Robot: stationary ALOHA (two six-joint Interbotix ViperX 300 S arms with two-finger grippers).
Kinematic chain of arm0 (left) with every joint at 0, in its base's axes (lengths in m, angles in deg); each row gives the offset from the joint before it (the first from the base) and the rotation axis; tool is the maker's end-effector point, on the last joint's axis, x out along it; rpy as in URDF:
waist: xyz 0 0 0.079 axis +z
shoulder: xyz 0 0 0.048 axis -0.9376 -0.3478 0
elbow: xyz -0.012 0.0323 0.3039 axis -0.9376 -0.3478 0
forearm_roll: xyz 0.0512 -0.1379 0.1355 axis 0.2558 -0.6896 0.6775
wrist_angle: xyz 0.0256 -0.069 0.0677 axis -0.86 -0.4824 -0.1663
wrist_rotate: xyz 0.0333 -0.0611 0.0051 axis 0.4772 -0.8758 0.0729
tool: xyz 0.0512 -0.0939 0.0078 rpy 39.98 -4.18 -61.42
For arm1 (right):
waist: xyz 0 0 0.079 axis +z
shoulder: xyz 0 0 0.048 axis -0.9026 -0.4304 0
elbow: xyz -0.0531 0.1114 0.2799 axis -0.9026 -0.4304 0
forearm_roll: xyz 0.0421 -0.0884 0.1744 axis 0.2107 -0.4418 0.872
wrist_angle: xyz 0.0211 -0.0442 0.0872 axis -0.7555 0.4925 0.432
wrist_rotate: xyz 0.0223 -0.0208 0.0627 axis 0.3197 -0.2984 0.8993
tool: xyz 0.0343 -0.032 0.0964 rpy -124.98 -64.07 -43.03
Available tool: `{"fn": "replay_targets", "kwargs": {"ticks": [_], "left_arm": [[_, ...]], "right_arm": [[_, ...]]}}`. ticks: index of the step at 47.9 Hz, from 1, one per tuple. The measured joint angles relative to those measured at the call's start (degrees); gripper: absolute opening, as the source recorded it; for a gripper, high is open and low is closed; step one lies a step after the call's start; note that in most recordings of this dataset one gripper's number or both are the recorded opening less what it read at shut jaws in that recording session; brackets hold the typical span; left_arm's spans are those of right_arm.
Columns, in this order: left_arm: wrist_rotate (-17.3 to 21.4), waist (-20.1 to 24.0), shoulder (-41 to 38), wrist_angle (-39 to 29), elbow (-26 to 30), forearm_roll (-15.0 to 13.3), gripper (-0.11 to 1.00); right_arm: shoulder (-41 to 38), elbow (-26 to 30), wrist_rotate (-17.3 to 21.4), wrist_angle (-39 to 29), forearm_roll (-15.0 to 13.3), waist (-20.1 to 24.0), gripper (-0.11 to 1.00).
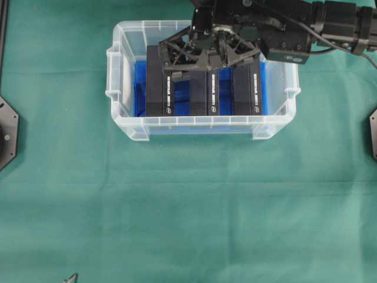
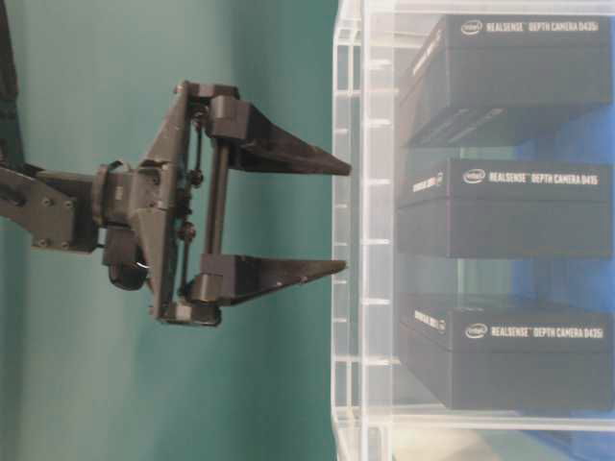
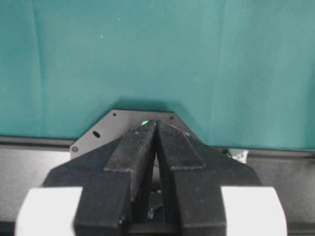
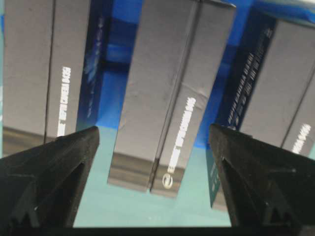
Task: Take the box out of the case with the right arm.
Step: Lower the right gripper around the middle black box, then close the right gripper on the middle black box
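Observation:
The clear case [image 1: 200, 122] with a blue floor holds three black boxes standing on edge. My right gripper [image 1: 211, 62] hangs open over the middle box [image 1: 204, 97], reaching in from the top right. In the right wrist view its two fingers frame the middle box [image 4: 172, 83], with the gripper [image 4: 153, 130] well above it and touching nothing. In the table-level view the open gripper [image 2: 344, 216] has its tips at the case wall [image 2: 351, 288], in line with the middle box [image 2: 509, 216]. My left gripper [image 3: 156, 123] is shut and empty over a grey base plate.
A left box [image 1: 159, 88] and a right box [image 1: 247, 91] flank the middle one with narrow blue gaps between them. Green cloth [image 1: 188, 206] covers the table. Black mounting plates [image 1: 7, 132] sit at the left and right edges.

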Motion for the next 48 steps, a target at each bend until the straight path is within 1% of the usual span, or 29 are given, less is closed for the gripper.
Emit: {"fn": "replay_targets", "kwargs": {"ticks": [13, 25, 34, 43, 48], "left_arm": [[0.0, -0.1, -0.1, 0.3, 0.0, 0.0, 0.00], [0.0, 0.0, 0.0, 0.4, 0.0, 0.0, 0.00], [0.0, -0.1, -0.1, 0.4, -0.1, 0.0, 0.00], [0.0, 0.0, -0.2, 0.4, 0.0, 0.0, 0.00], [0.0, -0.1, -0.3, 0.4, 0.0, 0.0, 0.00]], "right_arm": [[-1.0, -2.8, 0.1, 3.7, -0.1, -0.9, 0.89], [-2.3, -4.7, 0.0, 4.9, 0.1, -1.0, 0.89], [-2.9, -6.8, 0.0, 7.6, 1.0, -1.0, 0.89], [-3.9, -9.2, 0.1, 10.5, 2.6, -1.0, 0.89], [-4.6, -9.8, 0.1, 11.9, 2.9, -1.0, 0.89]]}}
